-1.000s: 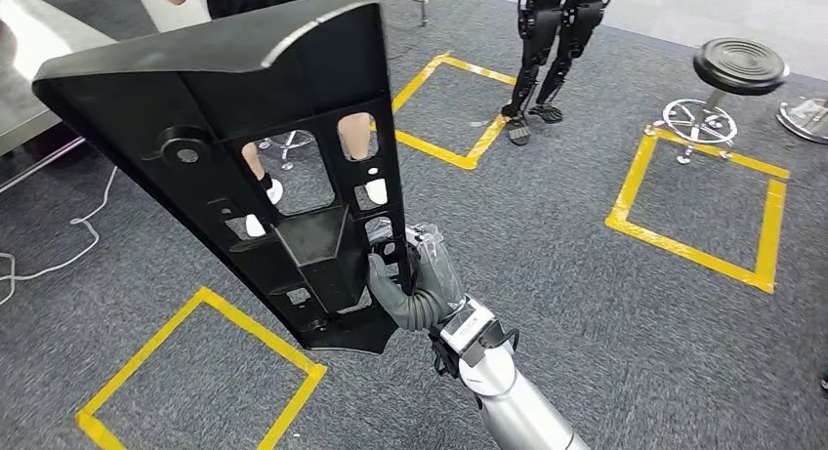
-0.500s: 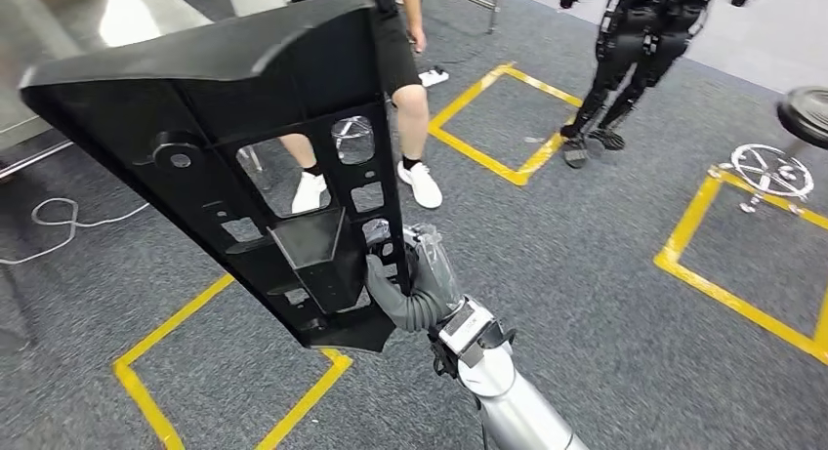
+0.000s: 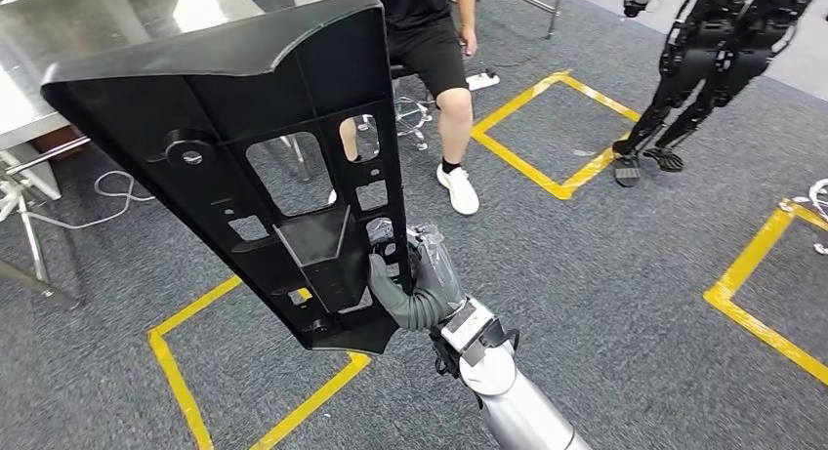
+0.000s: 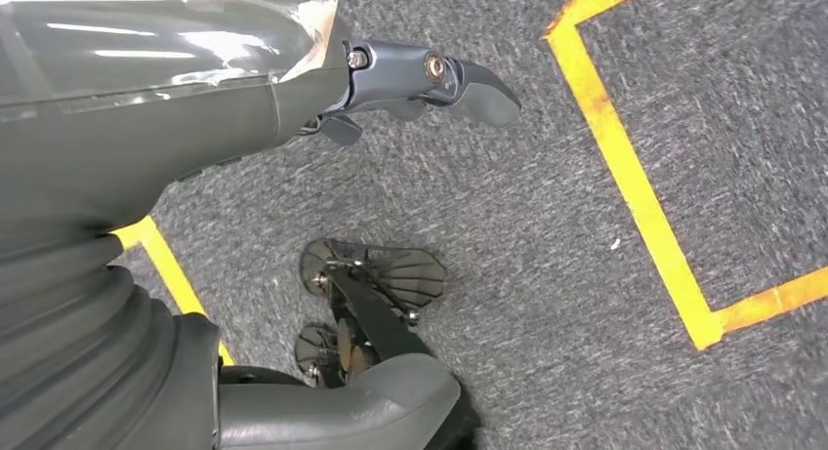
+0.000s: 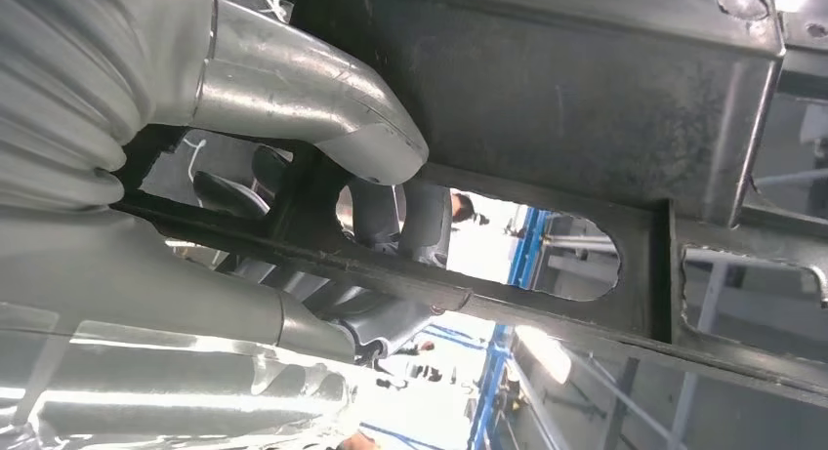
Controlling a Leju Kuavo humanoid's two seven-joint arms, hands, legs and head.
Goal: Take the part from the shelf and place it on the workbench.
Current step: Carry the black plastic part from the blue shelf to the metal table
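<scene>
right robot hand clamped on large black perforated wedge-shaped plastic part, held tilted over grey carpet, left robot hand empty, fingers apart

The part hides the person's leg — upper body cut off, perhaps seated.

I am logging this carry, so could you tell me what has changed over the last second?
The whole head view has swung: floor markings, the seated person and the standing robot slid rightward, and more of the metal table came in, so the camera turned, not they. The right hand keeps the same grip on the black part; the left hand hangs over carpet.
</scene>
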